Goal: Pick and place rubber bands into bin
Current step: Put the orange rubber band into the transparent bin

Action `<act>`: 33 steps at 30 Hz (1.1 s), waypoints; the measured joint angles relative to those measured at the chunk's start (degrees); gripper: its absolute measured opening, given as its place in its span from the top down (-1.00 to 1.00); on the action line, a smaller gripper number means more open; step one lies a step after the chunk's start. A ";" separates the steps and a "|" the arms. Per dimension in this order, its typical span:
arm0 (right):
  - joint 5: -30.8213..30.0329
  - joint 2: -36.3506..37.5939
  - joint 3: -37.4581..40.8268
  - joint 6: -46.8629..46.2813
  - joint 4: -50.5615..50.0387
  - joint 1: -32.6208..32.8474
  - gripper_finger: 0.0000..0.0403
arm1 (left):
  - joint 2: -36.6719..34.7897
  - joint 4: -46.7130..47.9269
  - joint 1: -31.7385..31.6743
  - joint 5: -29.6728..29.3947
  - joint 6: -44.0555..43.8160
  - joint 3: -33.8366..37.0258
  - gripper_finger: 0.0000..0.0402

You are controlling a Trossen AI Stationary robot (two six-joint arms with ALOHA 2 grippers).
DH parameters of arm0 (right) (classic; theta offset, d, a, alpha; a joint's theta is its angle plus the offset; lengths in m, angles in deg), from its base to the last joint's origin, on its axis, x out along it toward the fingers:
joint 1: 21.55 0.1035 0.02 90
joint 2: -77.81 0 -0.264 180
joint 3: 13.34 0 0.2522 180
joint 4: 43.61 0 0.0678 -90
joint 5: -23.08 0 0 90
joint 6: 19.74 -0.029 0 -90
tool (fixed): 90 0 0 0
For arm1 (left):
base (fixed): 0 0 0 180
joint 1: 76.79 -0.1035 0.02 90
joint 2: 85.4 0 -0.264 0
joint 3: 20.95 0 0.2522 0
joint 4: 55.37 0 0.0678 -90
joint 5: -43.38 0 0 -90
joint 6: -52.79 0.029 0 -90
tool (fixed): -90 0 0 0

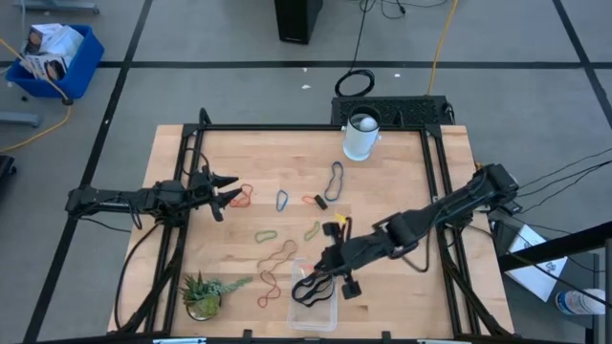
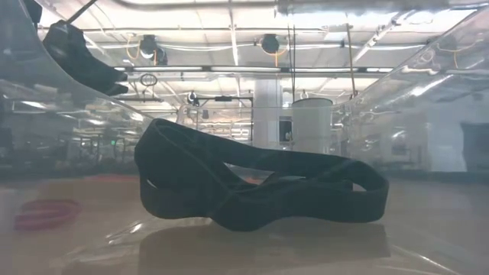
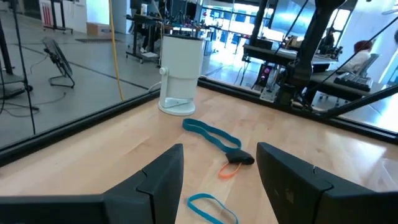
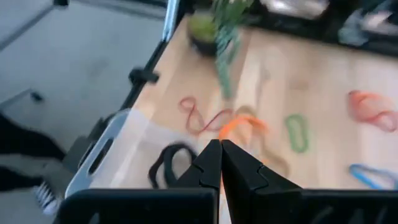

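The right pincer [image 1: 325, 263] hangs just beyond the bin's [image 1: 330, 313] far rim, its fingers pressed together with an orange band held between them; in the right wrist view the closed fingertips [image 4: 219, 155] point down toward the bin, whose clear wall [image 4: 99, 158] shows with a black rubber band [image 4: 171, 163] lying inside. In the low view that black band [image 2: 252, 187] rests flat on the bin's floor, its long axis running across the picture.

Taking the bin as landmark, the nearest loose bands lie on the bench [image 1: 402, 172] just past its left side toward the left arm: a brown band [image 1: 279, 254] and a red band [image 1: 269, 287], with a green band [image 1: 265, 234] a little farther. These sit just beside the right pincer, so the right arm is probably the better placed for the next pick.

The left pincer [image 1: 229, 191] waits with fingers spread, well away from the bin, beside an orange band [image 1: 241, 198]. A blue band [image 3: 211, 134] lies ahead of it, stretching toward the white cup [image 3: 180, 74].
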 joint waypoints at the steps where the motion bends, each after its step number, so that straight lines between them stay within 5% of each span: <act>1: 0.95 -0.88 0.00 -0.11 0.06 0.02 1.00 | 0.02 0.00 -0.01 0.00 -0.02 0.00 -0.04; 12: 7.51 -9.04 0.00 -5.27 -1.10 -0.32 1.00 | 0.02 -0.02 -0.02 -0.02 0.02 0.00 -0.04; 33: 7.11 -12.99 0.02 -5.62 -5.36 -0.87 0.96 | 0.00 -0.02 -0.02 -0.02 0.06 0.00 -0.04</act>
